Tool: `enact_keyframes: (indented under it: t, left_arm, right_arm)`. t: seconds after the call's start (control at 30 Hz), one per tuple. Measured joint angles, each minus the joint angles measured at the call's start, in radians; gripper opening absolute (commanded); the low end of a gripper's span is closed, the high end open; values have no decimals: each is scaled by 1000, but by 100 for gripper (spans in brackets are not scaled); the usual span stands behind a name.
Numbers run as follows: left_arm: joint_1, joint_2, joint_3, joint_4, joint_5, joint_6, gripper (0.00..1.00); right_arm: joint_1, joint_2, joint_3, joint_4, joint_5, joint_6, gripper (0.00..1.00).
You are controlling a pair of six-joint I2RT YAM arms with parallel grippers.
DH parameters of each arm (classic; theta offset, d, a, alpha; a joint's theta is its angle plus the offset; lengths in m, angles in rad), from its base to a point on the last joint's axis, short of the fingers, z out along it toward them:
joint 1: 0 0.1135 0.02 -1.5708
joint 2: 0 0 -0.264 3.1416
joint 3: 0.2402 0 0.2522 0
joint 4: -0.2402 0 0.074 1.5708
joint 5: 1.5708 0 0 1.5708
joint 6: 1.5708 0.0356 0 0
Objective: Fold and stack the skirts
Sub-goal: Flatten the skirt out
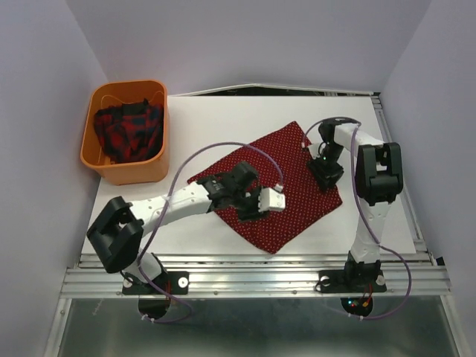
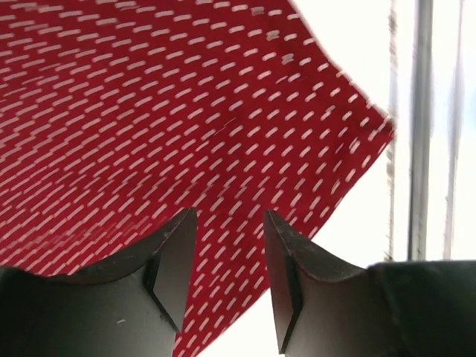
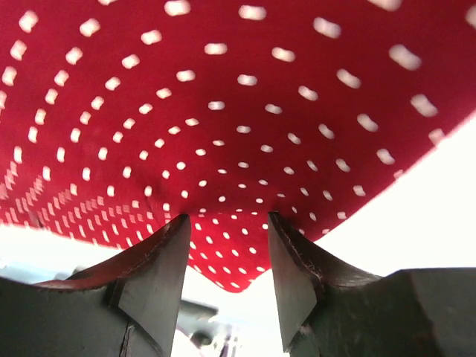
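The dark red polka-dot skirt (image 1: 297, 210) lies spread flat on the white desk (image 1: 223, 123), right of centre, turned so its corners point to the far and near edges. The left gripper (image 2: 229, 216) hangs over the skirt's near-left part. Its jaws stand apart, with only cloth beneath showing in the gap and nothing clamped; its wrist view is streaked with blur. The right gripper (image 3: 227, 217) is at the skirt's right side, jaws likewise apart, with a curved edge of the cloth lying in the gap between them, not pinched. The plaid skirt (image 1: 130, 132) sits bunched in the orange plastic basket (image 1: 123, 173) at the desk's far left corner
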Motion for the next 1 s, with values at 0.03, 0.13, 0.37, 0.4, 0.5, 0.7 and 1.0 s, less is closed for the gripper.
enact_keyframes:
  t: [0.03,0.13,0.37,0.4,0.5,0.7,1.0]
  left_arm:
    - [34,-23,6,16,0,-26,55]
    - [158,-74,25,73,-26,-100,57]
    - [288,-64,28,93,-113,-164,57]
    - [290,-58,28,92,-119,-171,57]
    - [299,-36,27,97,-134,-193,56]
    - [332,-16,19,106,-138,-233,57]
    - [304,-135,-95,121,-95,-182,60]
  right_arm:
    - [0,39,72,3,19,10,52]
    - [0,94,190,53,60,17,55]
    - [-1,90,300,243,48,39,61]
    - [-1,65,300,241,40,41,61]
    - [-5,-14,282,246,22,41,61]
    - [-85,-161,209,239,-51,30,61]
    - [-321,96,289,107,-294,-22,62]
